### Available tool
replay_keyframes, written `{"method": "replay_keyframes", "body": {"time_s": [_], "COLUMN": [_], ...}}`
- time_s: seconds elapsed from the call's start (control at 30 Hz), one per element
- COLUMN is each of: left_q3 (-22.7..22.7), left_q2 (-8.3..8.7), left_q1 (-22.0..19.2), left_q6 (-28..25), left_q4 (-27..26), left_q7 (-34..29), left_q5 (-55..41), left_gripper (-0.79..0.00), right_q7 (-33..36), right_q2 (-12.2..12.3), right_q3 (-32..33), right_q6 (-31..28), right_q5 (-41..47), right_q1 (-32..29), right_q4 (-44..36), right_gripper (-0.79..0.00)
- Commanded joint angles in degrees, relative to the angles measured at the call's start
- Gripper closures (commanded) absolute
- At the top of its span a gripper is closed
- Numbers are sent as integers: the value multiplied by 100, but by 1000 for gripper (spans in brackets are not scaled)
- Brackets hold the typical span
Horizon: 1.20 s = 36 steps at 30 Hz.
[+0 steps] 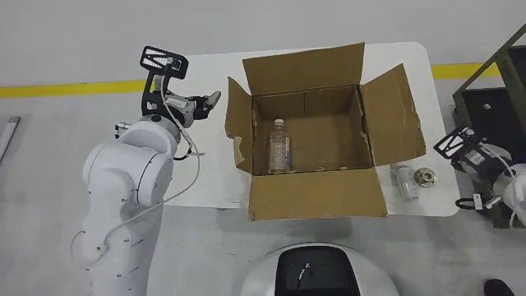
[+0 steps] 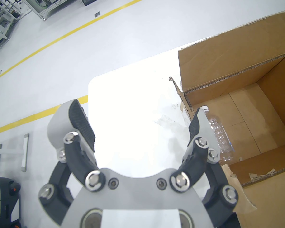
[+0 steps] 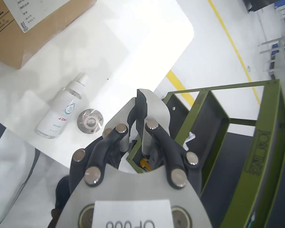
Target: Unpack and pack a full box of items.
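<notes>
An open cardboard box [image 1: 316, 177] stands in the middle of the white table [image 1: 205, 173], flaps folded out. A clear plastic bottle [image 1: 279, 145] lies on the box floor near its left wall, also seen as the bottle [image 2: 219, 134] in the left wrist view. My left gripper [image 1: 207, 103] hangs open over the table left of the box [image 2: 251, 100], nothing between its fingers [image 2: 82, 122]. My right gripper [image 3: 139, 105] is shut and empty beyond the table's right edge. A small spray bottle [image 3: 61, 110] and a round metal flange [image 3: 90, 121] lie on the table right of the box.
A green metal cart [image 3: 239, 143] stands right of the table, close to my right gripper; the cart [image 1: 493, 82] also shows in the top view. Yellow floor lines [image 1: 66, 89] run behind the table. Bare tabletop lies left of the box.
</notes>
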Motion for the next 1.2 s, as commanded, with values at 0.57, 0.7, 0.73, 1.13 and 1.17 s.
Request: {"method": "replay_keyframes", "body": {"time_s": [0.57, 0.7, 0.73, 1.13, 1.17], "left_q3": [0, 0, 0, 0, 0], "left_q2": [0, 0, 0, 0, 0], "left_q1": [0, 0, 0, 0, 0], "left_q6": [0, 0, 0, 0, 0], "left_q4": [0, 0, 0, 0, 0], "left_q7": [0, 0, 0, 0, 0], "left_q5": [0, 0, 0, 0, 0], "left_gripper": [-785, -785, -785, -785, -785], "right_q7": [2859, 2644, 2615, 2262, 2320], "right_q2": [6, 14, 18, 30, 40], "right_q3": [-774, -804, -816, -1105, -1117], "right_q6": [2107, 2281, 2305, 2546, 2501], "right_q5": [2680, 2639, 2611, 2645, 2618], "right_q1": [778, 725, 705, 594, 619], "right_q4": [492, 510, 514, 695, 692], "right_gripper": [0, -65, -142, -767, -785]}}
